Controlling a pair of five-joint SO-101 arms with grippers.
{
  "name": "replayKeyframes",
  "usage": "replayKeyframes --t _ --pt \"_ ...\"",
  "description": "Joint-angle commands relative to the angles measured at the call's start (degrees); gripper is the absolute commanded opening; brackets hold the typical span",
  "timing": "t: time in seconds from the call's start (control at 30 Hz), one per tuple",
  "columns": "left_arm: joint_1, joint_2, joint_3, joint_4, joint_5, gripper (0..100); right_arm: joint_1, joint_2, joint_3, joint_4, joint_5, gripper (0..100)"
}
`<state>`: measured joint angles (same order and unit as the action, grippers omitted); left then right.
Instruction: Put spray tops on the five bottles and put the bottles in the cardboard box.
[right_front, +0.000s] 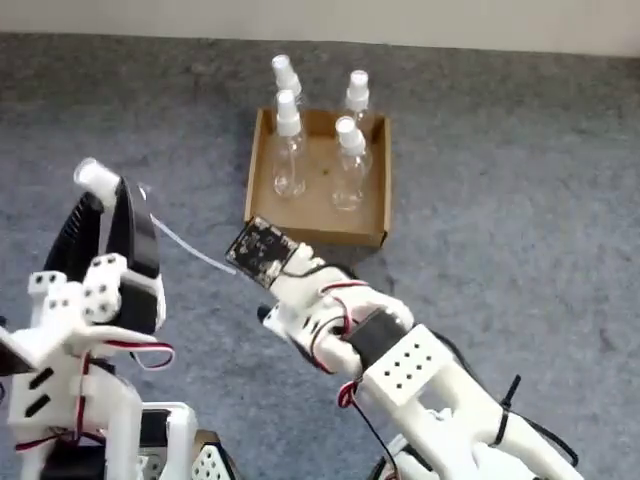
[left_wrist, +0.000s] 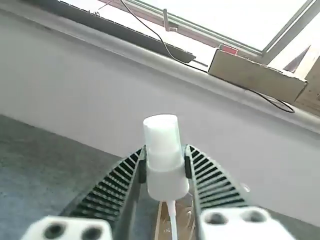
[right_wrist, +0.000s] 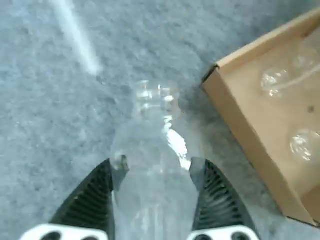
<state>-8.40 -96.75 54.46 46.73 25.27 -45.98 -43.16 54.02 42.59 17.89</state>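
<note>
My left gripper is shut on a white spray top, whose thin dip tube trails out behind it. From above, that spray top sits at the tip of the left gripper, raised at the left of the table, and its tube slants toward the right arm. A clear bottle with a bare, open neck is clamped in my shut right gripper, just beside a corner of the cardboard box.
The cardboard box lies at the middle back on grey carpet. Several capped bottles stand in it. Bare carpet spreads to the right of the box and at the far left.
</note>
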Motion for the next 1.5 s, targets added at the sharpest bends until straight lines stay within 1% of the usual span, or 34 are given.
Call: replayKeyframes --t 0.0,0.1,0.23,0.33,0.57,0.73,0.8,0.87,1.0,1.07,1.27,1.3,1.4,1.47 --pt "0.57 -5.23 4.88 -1.85 0.35 2 -0.66 -2.07 1.19 -5.14 -0.53 0.4" --pt "0.48 -7.52 8.40 -2.64 0.26 2 -0.92 -2.07 2.24 -5.76 -0.53 0.4" --pt "-1.10 -7.69 13.85 -9.32 -1.32 2 -0.66 -2.07 2.33 -5.58 -0.53 0.4" --pt "-1.01 -7.69 16.66 -12.13 -1.41 2 -1.01 -2.07 3.12 -5.58 -0.53 0.4" --pt "-0.92 -7.69 15.60 -13.54 -1.32 2 -1.01 -2.07 3.82 -5.67 -0.53 0.4" --pt "-0.84 -7.69 17.89 -13.19 -1.32 2 -1.01 -2.07 3.82 -5.67 -0.53 0.4" --pt "0.57 -7.69 18.68 -13.19 -1.49 2 -1.01 -2.07 3.74 -5.67 -0.53 0.4" --pt "3.38 -7.69 18.95 -13.01 -1.58 2 -1.01 -2.07 3.74 -5.67 -0.53 0.4" --pt "10.15 -7.69 18.15 -8.35 -3.87 2 -0.84 -2.07 3.74 -5.67 -0.53 0.4" --pt "12.44 -7.69 18.07 -7.12 -4.57 2 -0.75 -2.07 3.74 -5.67 -0.53 0.4" --pt "13.14 -7.69 18.33 -6.24 -4.84 2 -0.13 -4.44 3.30 -5.67 -0.70 0.4" --pt "13.32 -7.69 18.68 -6.24 -4.84 2 0.31 -6.46 3.30 -5.67 -1.49 0.4" --pt "13.49 -7.69 19.74 -6.51 -4.75 2 1.98 -14.90 3.56 -5.76 -8.79 0.4" --pt "14.81 -7.69 19.74 -6.24 -4.75 2 2.15 -20.18 3.74 -5.85 -12.04 0.4"
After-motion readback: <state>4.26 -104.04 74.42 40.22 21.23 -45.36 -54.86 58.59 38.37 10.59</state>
